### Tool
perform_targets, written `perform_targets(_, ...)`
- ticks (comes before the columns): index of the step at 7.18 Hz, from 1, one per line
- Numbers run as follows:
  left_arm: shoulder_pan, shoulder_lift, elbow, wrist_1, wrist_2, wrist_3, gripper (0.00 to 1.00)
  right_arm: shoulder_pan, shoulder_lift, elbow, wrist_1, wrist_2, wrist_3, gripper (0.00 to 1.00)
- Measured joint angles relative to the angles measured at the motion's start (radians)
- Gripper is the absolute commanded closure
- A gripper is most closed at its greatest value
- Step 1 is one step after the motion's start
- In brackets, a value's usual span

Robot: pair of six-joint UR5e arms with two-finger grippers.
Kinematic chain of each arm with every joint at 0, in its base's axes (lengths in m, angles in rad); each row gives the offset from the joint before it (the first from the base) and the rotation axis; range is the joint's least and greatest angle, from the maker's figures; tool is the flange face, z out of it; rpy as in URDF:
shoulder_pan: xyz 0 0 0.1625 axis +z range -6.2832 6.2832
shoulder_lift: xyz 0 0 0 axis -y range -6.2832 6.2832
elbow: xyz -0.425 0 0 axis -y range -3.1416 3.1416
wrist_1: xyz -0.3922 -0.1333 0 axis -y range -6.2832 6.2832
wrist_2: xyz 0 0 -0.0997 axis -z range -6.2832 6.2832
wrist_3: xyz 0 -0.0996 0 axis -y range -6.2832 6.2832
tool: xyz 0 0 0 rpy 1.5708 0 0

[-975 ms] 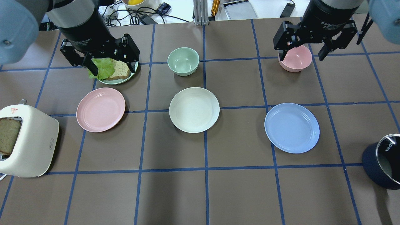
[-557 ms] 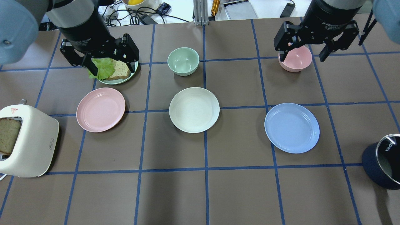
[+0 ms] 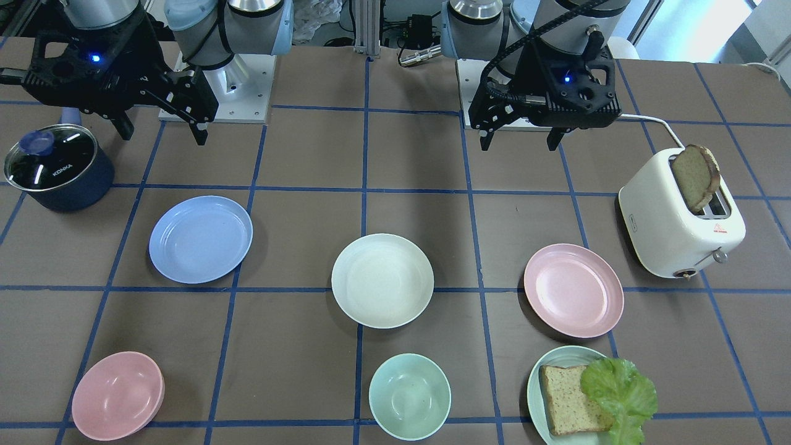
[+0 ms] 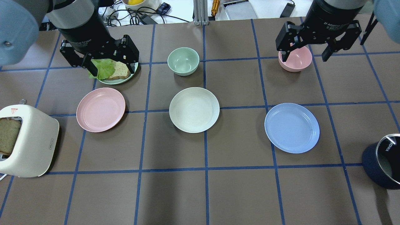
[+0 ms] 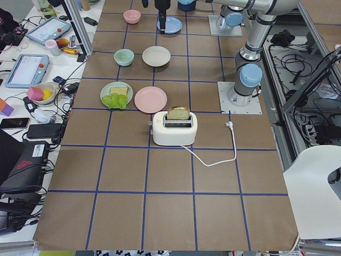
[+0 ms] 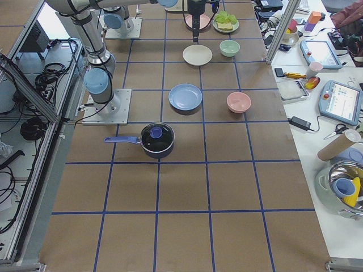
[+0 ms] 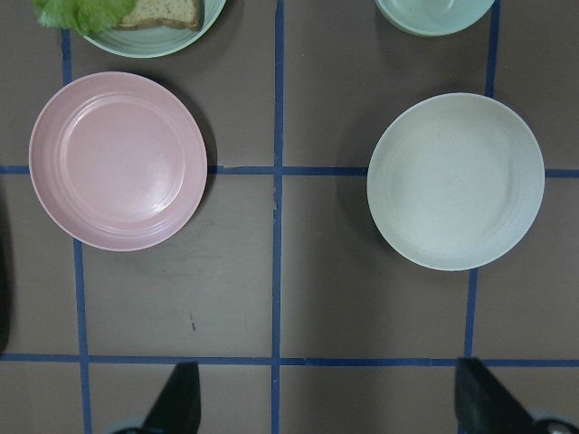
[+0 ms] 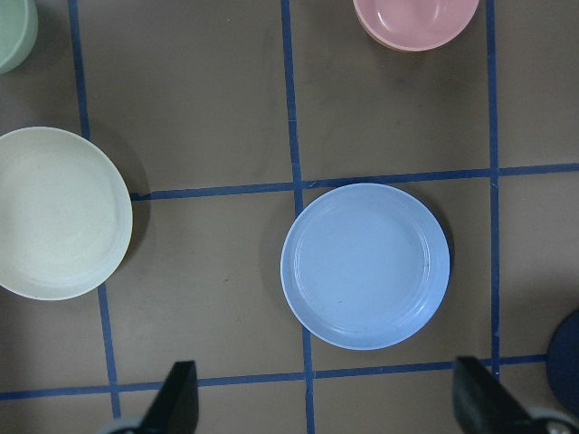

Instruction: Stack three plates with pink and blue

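The left gripper (image 3: 518,143) hung high over the table with its jaws spread wide and nothing between them. The right gripper (image 3: 164,133) was equally agape and empty.

The three task plates lay flat on the brown paper-covered table (image 4: 237,193), in a loose row and well apart from one another. The shallow round pale pink plastic plate (image 4: 100,109) sat on the robot's left, and the matching cream-white plate (image 4: 194,109) sat in the middle. The light blue plate (image 4: 292,127) sat on the right, slightly nearer the robot. The right wrist camera looked almost straight down on the blue plate, and the left wrist camera framed the pink and cream plates.

By that layout nothing had been stacked. No plate touched another or was gripped, so every lift and placement remained.

Beyond the row stood a small mint-green bowl (image 4: 183,61) and a small pink bowl (image 4: 298,64). A pale green plate (image 4: 120,82) carrying bread and lettuce lay just beside the pink plate. A cream toaster (image 4: 31,150) holding a slice stood at the far left, and a dark blue lidded pot (image 4: 375,168) at the far right.
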Motion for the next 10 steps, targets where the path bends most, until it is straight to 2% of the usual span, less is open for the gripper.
perform_targets(5, -0.002, -0.001, -0.002, -0.003, 0.001, 0.003, 0.0, -0.005, -0.004, -0.007, 0.007, 0.006, 0.004, 0.0)
perform_targets(7, 0.004, -0.044, -0.031, 0.009, 0.009, 0.017, 0.0, -0.008, 0.008, -0.003, 0.006, 0.014, -0.006, 0.0)
perform_targets(10, 0.043, -0.199, -0.157, 0.222, 0.021, 0.067, 0.0, -0.016, 0.043, 0.002, 0.005, 0.008, -0.042, 0.0)
